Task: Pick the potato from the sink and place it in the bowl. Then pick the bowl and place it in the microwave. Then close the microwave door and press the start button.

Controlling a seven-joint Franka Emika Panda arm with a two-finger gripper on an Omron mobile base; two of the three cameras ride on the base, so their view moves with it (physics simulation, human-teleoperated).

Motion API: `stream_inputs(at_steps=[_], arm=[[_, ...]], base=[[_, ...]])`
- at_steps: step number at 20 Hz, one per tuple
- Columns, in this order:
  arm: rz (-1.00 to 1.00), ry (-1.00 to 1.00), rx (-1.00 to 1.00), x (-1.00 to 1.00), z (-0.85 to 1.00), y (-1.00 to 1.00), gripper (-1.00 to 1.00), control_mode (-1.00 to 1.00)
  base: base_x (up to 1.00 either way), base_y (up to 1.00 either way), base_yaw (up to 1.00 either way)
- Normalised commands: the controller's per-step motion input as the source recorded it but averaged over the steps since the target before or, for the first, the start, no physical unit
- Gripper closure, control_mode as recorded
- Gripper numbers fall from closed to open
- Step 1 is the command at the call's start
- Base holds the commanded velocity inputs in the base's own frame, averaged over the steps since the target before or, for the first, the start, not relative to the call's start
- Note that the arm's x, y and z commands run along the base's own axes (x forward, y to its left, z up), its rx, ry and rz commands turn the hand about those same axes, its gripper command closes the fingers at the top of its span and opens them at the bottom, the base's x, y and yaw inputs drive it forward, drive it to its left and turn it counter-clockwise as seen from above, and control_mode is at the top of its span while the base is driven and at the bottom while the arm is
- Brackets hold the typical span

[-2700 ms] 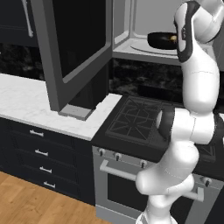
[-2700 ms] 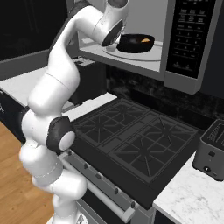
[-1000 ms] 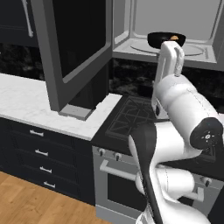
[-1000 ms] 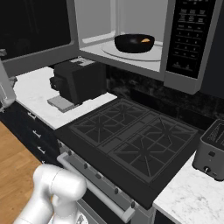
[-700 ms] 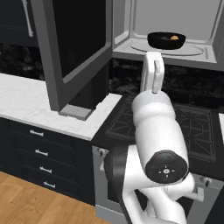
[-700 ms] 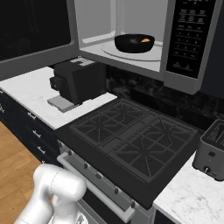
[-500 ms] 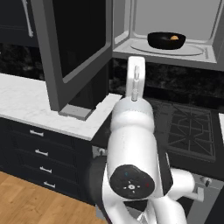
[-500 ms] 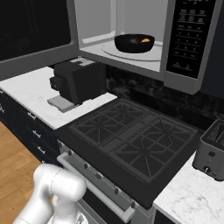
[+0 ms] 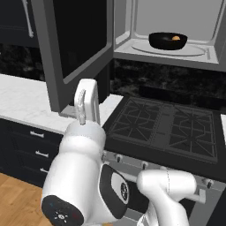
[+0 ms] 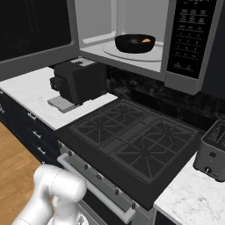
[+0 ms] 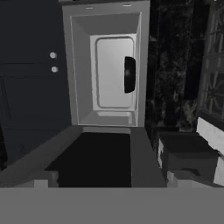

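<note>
bowl [image 9: 167, 40] with potato [image 9: 175, 38] sits on the microwave [image 10: 132, 55] turntable at 1 o'clock, claw open and empty, so door-closing step: push microwave door [image 9: 79, 48] shut from 10 o'clock.

microwave door [image 9: 75, 48] cut off at top edge in left base view. potato [image 10: 146, 41] mostly hidden by bowl [image 10: 134, 43] rim. toaster [image 10: 213, 151] clipped at right edge.

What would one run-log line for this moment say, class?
stage: door closing next | round glossy black bowl: on turntable inside grey microwave | small orange-tan potato: in bowl | grey-framed microwave door: open | hand: open, empty
</note>
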Motion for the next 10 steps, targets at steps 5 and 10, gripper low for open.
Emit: stream_inputs(at_steps=[5,10], arm=[[0.00,-0.03,0.01,0.20,-0.37,0.71,-1.00,-1.00],[0.00,0.00,0.11,0.58,-0.54,0.58,-1.00,-1.00]], base=[[0.00,0.00,0.00],[0.00,0.00,0.00]])
